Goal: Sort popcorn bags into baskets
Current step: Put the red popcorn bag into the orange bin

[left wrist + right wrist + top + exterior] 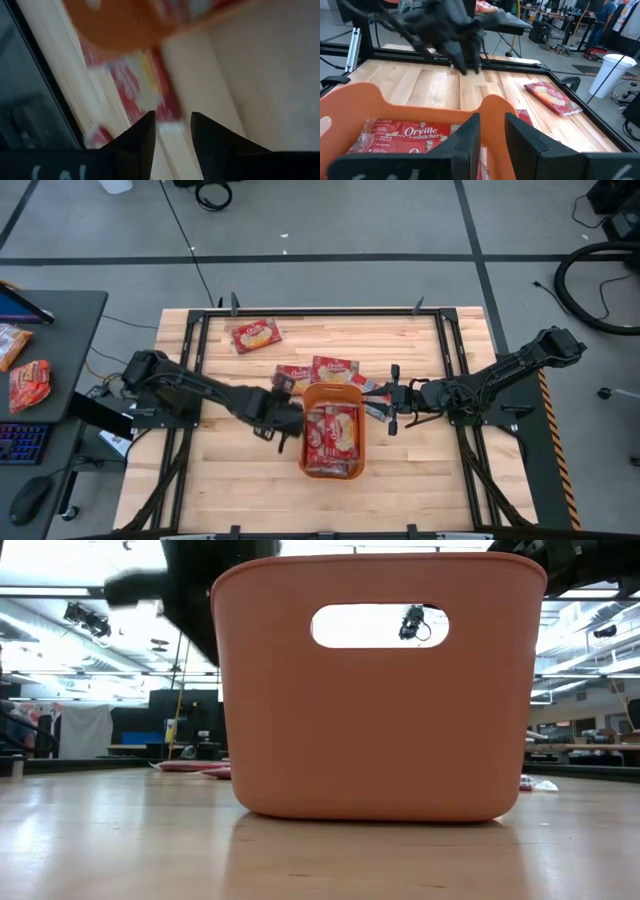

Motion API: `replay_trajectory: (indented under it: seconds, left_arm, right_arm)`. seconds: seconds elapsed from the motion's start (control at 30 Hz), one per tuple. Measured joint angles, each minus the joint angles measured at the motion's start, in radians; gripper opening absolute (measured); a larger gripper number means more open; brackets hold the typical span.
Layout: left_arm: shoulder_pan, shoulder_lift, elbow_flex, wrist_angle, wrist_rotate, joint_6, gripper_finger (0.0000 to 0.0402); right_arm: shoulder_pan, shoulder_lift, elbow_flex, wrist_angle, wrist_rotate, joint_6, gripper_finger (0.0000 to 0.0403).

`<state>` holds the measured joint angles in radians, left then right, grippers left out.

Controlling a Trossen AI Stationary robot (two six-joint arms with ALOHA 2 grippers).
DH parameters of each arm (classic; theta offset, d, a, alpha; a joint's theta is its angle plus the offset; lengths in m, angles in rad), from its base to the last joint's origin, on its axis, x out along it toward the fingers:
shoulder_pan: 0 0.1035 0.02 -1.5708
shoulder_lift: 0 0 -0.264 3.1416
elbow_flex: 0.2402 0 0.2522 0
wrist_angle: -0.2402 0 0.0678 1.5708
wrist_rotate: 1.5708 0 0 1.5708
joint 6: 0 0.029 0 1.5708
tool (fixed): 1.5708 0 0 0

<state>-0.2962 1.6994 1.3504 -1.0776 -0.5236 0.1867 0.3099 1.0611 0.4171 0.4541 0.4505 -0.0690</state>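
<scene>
Wooden table [250, 480] carries the orange basket [333, 392] at its middle, with several red bags [334, 435] already lying inside it, so the sorting looks partly done. Left to do: two bags [322, 370] just beyond the basket's far wall, another [375, 410] partly under the right gripper, and a lone bag [256, 335] well apart near the far-left corner. Left gripper [290, 422] hovers just beside the basket's left wall with a narrow gap between its fingers and nothing in it, while right gripper [392, 399] sits beside the right wall, its jaws likewise narrowly apart and empty.
</scene>
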Motion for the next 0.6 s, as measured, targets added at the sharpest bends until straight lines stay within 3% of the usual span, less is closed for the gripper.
replay_trajectory:
  seconds: [0.17, 0.43, 0.6]
  left_arm:
    - [0.087, -0.04, -0.162, 0.049, 0.004, 0.001, 0.013]
    - [0.265, -0.163, -0.446, 0.346, 0.032, 0.137, 0.013]
    - [0.428, -0.229, -0.587, 0.49, 0.035, 0.138, 0.013]
  right_arm:
    - [0.0, 0.0, 0.0, 0.0, -0.001, 0.007, 0.0093]
    - [0.0, 0.0, 0.0, 0.0, -0.001, 0.007, 0.0093]
    - [0.0, 0.0, 0.0, 0.0, -0.001, 0.007, 0.0093]
